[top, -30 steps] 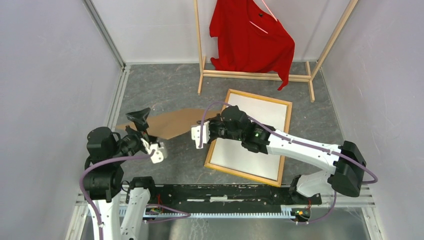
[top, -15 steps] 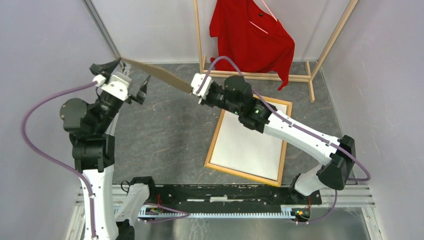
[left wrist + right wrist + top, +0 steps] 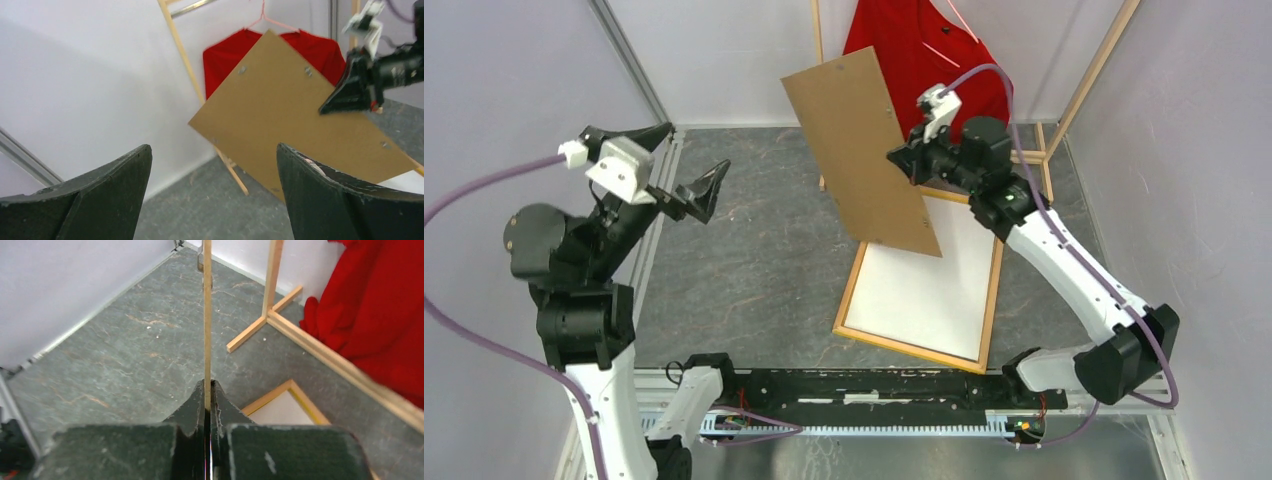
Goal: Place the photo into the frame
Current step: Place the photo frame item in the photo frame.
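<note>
Fingers of my right gripper (image 3: 902,160) pinch the brown board (image 3: 859,150), up in the air by the frame (image 3: 852,290). My left gripper (image 3: 692,150) is wide open, holding nothing.

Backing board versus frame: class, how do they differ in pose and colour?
The brown rectangular backing board stands tilted in the air, pinched by the right gripper; the light-wood rectangular frame lies flat on the table. The board is brown; the frame borders white. Both are rectangles.
</note>
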Motion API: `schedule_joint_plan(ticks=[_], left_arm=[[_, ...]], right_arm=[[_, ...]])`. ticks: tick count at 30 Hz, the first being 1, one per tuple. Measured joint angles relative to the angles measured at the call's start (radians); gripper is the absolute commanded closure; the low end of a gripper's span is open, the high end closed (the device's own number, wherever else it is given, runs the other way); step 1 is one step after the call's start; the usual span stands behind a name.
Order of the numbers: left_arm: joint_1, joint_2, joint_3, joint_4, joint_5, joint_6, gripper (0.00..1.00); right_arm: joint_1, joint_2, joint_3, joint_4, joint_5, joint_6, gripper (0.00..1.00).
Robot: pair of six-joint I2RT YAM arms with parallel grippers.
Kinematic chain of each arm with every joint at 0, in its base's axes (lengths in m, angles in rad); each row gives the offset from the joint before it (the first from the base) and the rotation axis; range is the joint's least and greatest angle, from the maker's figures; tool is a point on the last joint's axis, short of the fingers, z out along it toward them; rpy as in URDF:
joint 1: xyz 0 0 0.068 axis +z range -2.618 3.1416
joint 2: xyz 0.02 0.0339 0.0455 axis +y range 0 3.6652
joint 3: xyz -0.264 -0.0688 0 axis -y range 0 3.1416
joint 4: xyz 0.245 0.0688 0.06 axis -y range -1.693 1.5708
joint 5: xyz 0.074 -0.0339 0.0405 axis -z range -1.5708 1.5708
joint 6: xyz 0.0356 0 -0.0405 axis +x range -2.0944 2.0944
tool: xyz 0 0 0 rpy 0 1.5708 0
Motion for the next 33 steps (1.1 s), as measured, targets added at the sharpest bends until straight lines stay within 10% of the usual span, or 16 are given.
schedule_joint_plan(ticks=[16, 26, 33], left_arm=[[-0.013, 0.211, -0.249, -0.216, -0.026, 0.027, 0.00], [-0.316, 0.547, -0.365, -0.192, -0.055, 0.026, 0.00], [-0.335, 0.748, -0.365, -0.103, -0.062, 0.026, 0.04]], right_arm=[[-0.433, -0.306, -0.367, 0.119, -0.388, 0.623, 1.00], [-0.697, -0.516, -0.988, 0.332, -0.517, 0.950, 1.00], [-0.791, -0.507, -1.018, 0.338, -0.587, 1.003, 1.00]])
